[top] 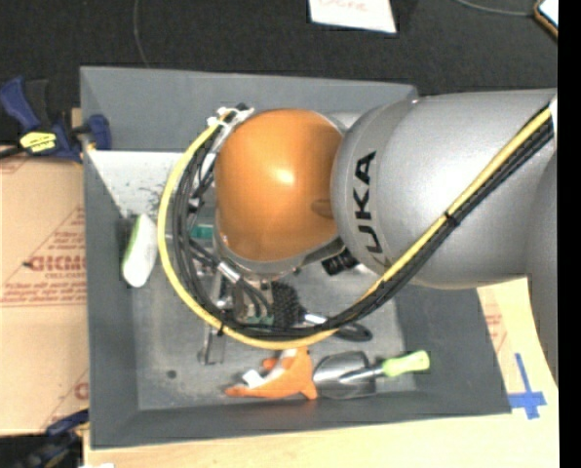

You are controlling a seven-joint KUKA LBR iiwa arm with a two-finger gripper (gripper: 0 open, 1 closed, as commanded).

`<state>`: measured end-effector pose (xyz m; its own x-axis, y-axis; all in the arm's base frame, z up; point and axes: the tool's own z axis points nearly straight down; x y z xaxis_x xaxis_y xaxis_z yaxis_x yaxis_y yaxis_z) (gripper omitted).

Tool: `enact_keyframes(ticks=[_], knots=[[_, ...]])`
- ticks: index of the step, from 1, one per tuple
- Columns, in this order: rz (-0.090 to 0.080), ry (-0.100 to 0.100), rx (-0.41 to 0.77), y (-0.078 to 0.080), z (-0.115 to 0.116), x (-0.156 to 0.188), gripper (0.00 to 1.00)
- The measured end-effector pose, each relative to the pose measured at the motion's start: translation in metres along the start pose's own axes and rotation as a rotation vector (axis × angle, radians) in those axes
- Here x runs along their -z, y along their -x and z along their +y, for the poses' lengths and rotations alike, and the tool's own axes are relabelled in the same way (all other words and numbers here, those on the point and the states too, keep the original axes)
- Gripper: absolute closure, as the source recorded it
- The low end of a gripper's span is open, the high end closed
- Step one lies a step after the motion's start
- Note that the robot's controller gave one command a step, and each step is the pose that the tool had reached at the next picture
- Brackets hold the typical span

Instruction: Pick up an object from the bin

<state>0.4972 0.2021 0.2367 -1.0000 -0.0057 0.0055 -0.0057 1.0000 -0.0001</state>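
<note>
One black, bristly, brush-like thing (287, 306) is what I see closest to the end effector (240, 300). It lies on the floor of the grey metal bin (154, 378), about the middle, just right of the end effector and partly under the arm's looped yellow cable (186, 281). From my screen I cannot tell whether the end effector is released or clenched, nor whether anything sits in it. The orange dome-shaped cover (271, 183) on the wrist hangs right above it and hides most of it.

Just to the near left of the end effector lies a small thin grey metal piece (210, 347), apart from the brush-like thing. I cannot make out what it is.

Nearer to me, along the near wall, lies a flat orange plastic thing with a white patch (276, 384). Just beside it on the right is a scoop with a shiny metal bowl and a light green handle (368, 369), its handle pointing right. I cannot tell whether those two touch.

Well to the left, close to the left wall, lies a white tube-shaped thing with a dark green far end (137, 253), running near to far.

Across the right half of the bin reaches the thick silver arm (446, 193).
</note>
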Motion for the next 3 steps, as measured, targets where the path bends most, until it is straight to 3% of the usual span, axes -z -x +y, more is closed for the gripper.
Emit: enact_keyframes(ticks=[1, 2, 3], knots=[[-0.008, 0.002, -0.006, 0.002, -0.001, 0.004, 0.00], [-0.014, 0.001, 0.127, 0.082, -0.076, -0.138, 0.00], [-0.027, 0.005, -0.042, 0.088, -0.169, -0.073, 0.00]])
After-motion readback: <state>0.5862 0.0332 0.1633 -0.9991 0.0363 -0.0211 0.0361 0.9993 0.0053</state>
